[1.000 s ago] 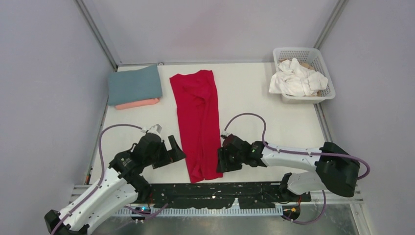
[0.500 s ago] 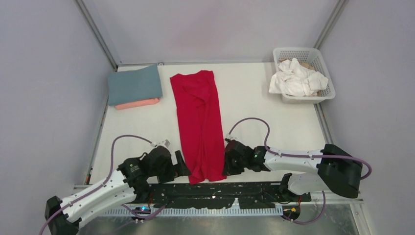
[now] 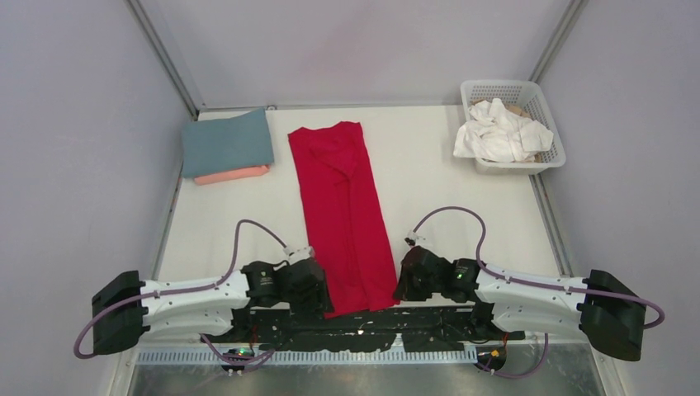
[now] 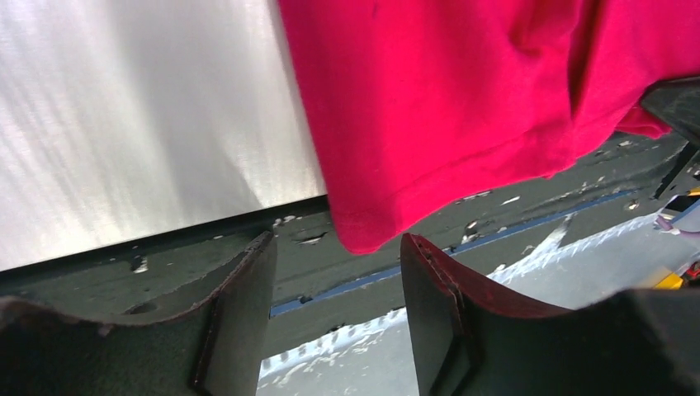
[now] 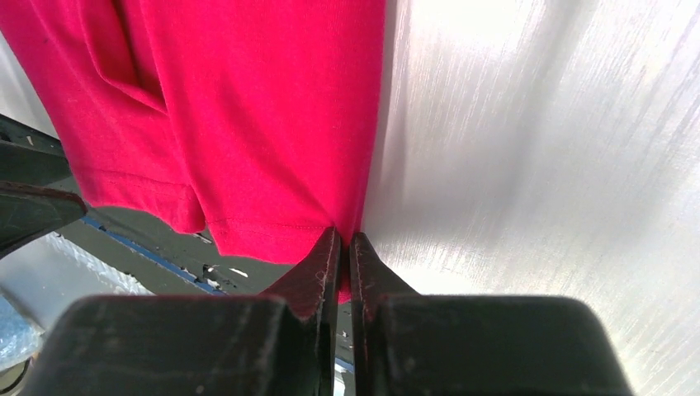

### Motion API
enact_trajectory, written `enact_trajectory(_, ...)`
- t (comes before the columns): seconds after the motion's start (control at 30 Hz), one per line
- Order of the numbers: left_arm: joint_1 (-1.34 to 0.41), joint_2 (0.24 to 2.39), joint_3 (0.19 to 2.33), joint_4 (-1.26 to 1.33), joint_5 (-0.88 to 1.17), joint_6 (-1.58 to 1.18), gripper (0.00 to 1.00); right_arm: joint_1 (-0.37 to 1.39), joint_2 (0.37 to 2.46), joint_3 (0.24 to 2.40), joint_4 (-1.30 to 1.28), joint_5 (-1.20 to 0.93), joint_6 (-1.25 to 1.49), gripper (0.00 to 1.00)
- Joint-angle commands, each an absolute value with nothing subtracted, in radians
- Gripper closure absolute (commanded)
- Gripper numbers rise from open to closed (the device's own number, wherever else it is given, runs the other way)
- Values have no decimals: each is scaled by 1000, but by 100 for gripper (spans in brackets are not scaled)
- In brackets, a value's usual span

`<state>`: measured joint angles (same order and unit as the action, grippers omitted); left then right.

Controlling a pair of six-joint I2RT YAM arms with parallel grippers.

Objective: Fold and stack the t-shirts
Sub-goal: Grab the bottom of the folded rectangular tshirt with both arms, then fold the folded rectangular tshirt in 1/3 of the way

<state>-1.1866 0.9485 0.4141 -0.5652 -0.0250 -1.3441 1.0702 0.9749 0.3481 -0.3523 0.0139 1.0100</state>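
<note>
Red t-shirt (image 3: 342,214) lies as a long narrow strip down the middle of the table (image 3: 462,206), collar end near the far edge, hem drooping just past the near edge; you've got the sides folded in, crosswise folds not done. Two look finished: blue-grey t-shirt (image 3: 228,142) on top of salmon pink t-shirt (image 3: 233,174), stacked at the far left corner. White t-shirts (image 3: 499,132) sit heaped in the basket (image 3: 495,85) at the far right corner, all left to fold. Right gripper (image 5: 342,239) jaws closed, pinching the near right hem corner. Left gripper (image 4: 337,247) jaws apart, straddling the near left hem corner, not clamped; can't tell if a pad touches cloth. From above both sets of fingertips hide under the wrists, the white heap can't be counted, the pink one shows only its near edge
</note>
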Motion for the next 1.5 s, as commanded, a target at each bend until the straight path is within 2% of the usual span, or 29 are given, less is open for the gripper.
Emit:
enact_trajectory(0.0,-1201,1011,450,-448,-81,-1398,44,1069,970,358,-345,31,1007,90)
enact_trajectory(0.1,-1226,1067,481,-440,-90,-1408,50,1069,987,370,-337,25,1001,90)
enact_trajectory(0.23,-1246,1127,484,-455,-57,-1437,70,1069,976,376,-337,18,1002,90)
enact_trajectory(0.27,-1255,1131,479,-459,-60,-1448,77,1069,969,376,-340,19,1001,90)
enact_trajectory(0.33,-1270,1133,470,-466,-59,-1470,98,1069,957,377,-349,18,996,90)
enact_trajectory(0.37,-1275,1130,468,-471,-53,-1476,100,1070,952,373,-354,17,991,90)
enact_trajectory(0.63,-1342,1056,586,-642,-22,-1424,100,1070,809,399,-495,-179,904,92)
enact_trajectory(0.77,-1267,1027,671,-716,-43,-1316,100,1056,783,490,-527,-157,846,92)
enact_trajectory(0.9,-1091,976,707,-741,-31,-1193,100,948,906,629,-566,-105,726,95)
enact_trajectory(1.03,-877,976,734,-618,47,-1066,100,775,1073,774,-500,-183,605,94)
enact_trajectory(1.23,-647,1172,828,-412,137,-961,100,608,1387,1044,-463,-239,424,93)
enact_trajectory(1.47,-472,1375,974,-425,165,-867,100,514,1677,1304,-455,-326,407,92)
